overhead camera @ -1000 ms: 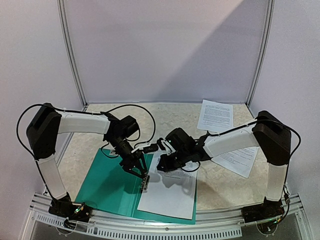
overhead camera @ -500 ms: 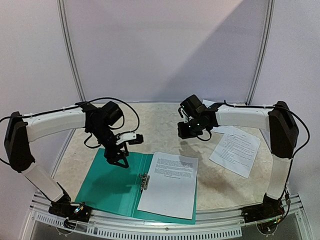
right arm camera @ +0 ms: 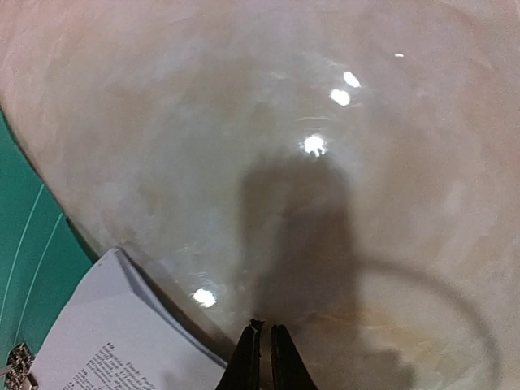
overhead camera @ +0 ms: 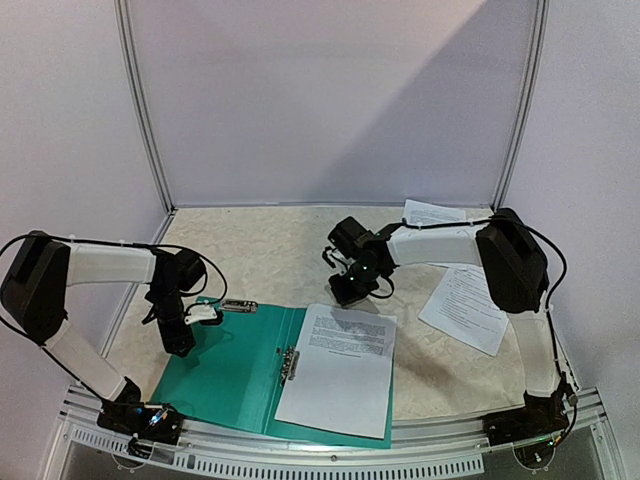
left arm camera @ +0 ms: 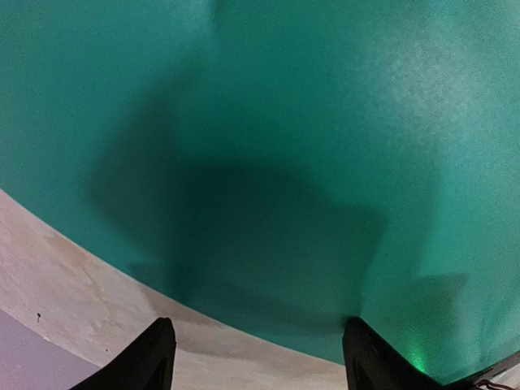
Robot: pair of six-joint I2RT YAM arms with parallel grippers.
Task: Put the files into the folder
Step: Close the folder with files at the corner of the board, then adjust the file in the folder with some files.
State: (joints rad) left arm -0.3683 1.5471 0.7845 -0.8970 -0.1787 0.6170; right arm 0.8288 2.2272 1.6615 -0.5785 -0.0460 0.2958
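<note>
teal folder [overhead camera: 225,370] lies open, near centre, one sheet [overhead camera: 340,370] on its right half, loose sheets [overhead camera: 472,305] far right. left gripper [left arm camera: 258,345] spread wide, empty, over its left edge; right gripper [right arm camera: 266,341] pinched together, empty.

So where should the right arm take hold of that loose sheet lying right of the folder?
Probably the corner of the loose sheet that points toward the folder. It lies flat and skewed on the table, no edge raised, so come from above with jaws astride that corner and nip it up.
</note>
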